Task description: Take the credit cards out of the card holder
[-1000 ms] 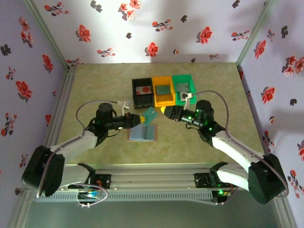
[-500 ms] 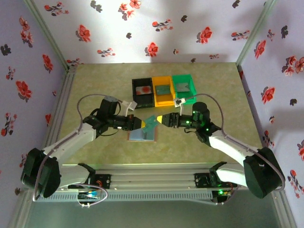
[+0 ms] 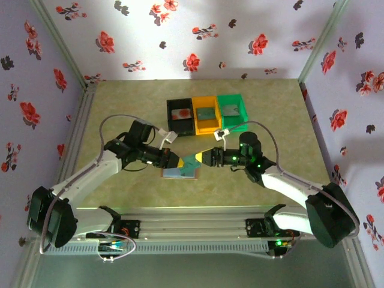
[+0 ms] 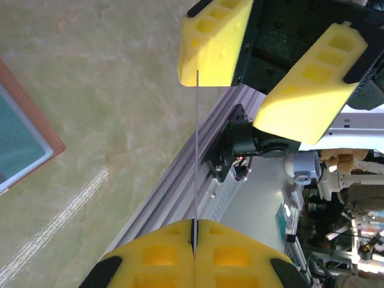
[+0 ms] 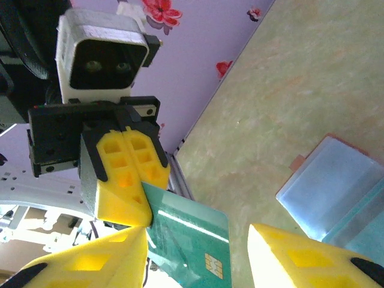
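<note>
The left jaws are clamped on a thin teal card [image 5: 186, 234] with a gold chip. The right jaws stand half open near its free edge.

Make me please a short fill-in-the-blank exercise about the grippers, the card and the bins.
The left gripper is shut on one credit card, while the right gripper is ____.
The number of bins beyond the card holder is ____.
The middle bin is coloured ____.
Missing words: open, three, orange.
</note>
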`<state>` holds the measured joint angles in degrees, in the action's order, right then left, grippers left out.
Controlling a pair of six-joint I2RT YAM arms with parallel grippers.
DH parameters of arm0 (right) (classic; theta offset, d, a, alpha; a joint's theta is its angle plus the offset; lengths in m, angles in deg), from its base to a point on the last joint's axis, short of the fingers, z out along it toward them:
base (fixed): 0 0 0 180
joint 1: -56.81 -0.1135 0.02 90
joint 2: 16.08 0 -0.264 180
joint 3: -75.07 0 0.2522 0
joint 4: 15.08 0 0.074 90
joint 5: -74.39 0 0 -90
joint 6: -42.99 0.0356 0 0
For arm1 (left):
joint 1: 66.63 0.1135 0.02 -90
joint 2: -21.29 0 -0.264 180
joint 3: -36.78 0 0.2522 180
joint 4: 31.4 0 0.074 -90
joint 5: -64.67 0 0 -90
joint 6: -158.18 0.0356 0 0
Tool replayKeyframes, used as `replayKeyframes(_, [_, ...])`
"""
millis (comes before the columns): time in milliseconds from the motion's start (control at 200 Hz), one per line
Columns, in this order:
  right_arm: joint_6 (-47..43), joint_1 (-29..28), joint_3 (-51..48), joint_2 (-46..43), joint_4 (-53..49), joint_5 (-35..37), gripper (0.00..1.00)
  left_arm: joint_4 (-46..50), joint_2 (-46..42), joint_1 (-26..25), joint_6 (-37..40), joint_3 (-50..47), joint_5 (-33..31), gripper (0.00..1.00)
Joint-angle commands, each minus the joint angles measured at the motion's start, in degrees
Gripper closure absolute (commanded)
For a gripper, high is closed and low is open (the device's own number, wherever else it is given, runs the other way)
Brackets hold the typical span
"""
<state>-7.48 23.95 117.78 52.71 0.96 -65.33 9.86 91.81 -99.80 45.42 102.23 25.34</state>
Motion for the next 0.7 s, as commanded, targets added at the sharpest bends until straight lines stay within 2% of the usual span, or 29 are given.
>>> replayKeyframes(0, [-1.47, -1.22, -0.73, 0.74, 2.97, -2.73, 0.53, 5.36, -1.57, -0.1, 5.21, 1.84, 2.31, 1.0])
replayKeyframes(215, [-1.64, -2.48, -1.04, 1.25, 3.74, -3.7, 0.56, 6.13, -2.14, 0.87, 6.89, 1.67, 3.22, 1.0])
replayKeyframes(695, [-0.77, -4.67, -1.65, 2.76, 6.74, -5.75, 0.8, 6.44, -3.88, 2.14, 7.95, 1.54, 5.16, 1.0])
